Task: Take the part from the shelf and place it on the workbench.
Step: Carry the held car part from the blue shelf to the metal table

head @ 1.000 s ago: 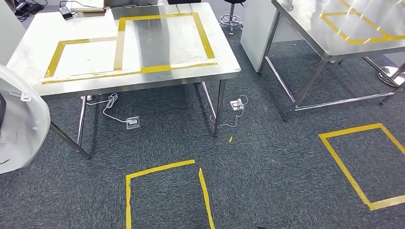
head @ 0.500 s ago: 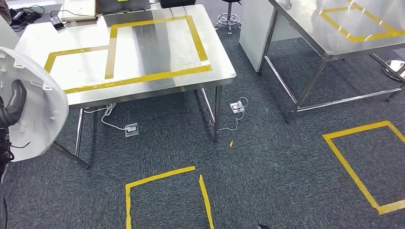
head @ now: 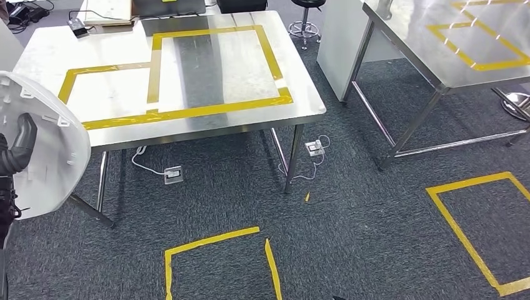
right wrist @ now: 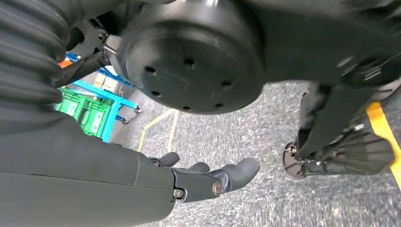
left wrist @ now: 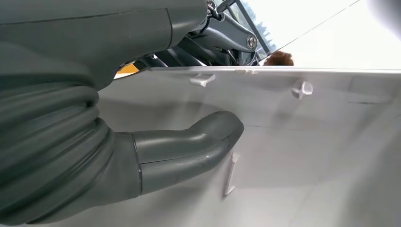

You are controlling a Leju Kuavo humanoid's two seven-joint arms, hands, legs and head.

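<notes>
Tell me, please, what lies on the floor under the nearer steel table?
Under the steel table, on the grey carpet, lie two small power boxes with white cables. The tabletop and the white part cover the floor further back and left.

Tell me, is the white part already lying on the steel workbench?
No, the left hand holds the white part up off the floor, beside the workbench and not resting on its top.

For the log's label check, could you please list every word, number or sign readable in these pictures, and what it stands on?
None can be read.
The white moulded plastic part shows no print.
The steel workbench bears only yellow tape outlines.
</notes>
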